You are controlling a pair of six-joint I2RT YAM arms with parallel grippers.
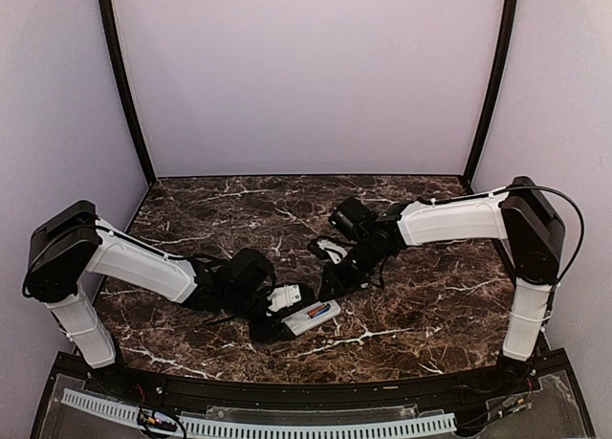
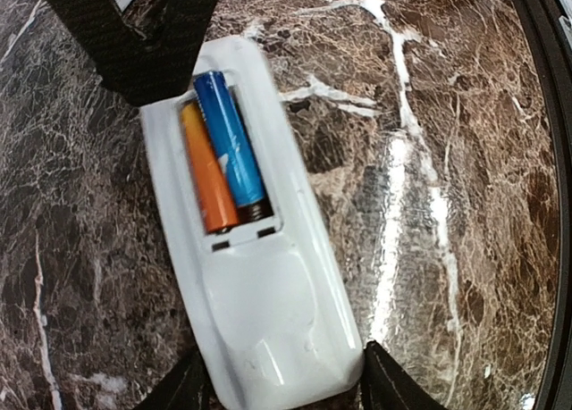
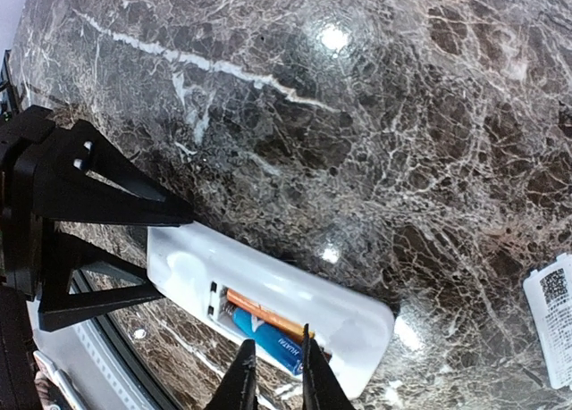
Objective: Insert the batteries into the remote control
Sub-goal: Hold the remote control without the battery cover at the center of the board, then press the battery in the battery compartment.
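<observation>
The white remote control point(image 1: 304, 322) lies back up on the marble, its battery compartment open. The orange battery point(image 2: 207, 173) and the blue battery point(image 2: 230, 142) lie side by side inside it. Both also show in the right wrist view, orange point(image 3: 264, 313) and blue point(image 3: 268, 338). My left gripper point(image 1: 279, 317) is shut on the remote's plain end point(image 2: 268, 312), one finger point(image 2: 393, 385) on each side. My right gripper point(image 1: 330, 288) is slightly open and empty, its tips point(image 3: 273, 379) just over the blue battery's far end. Its dark fingers point(image 2: 147, 62) stand at the remote's far end.
A small flat white cover piece with a printed label point(image 3: 554, 316) lies on the marble beyond the right gripper, also in the top view point(image 1: 331, 251). The table's black front rim point(image 2: 545, 115) runs close beside the remote.
</observation>
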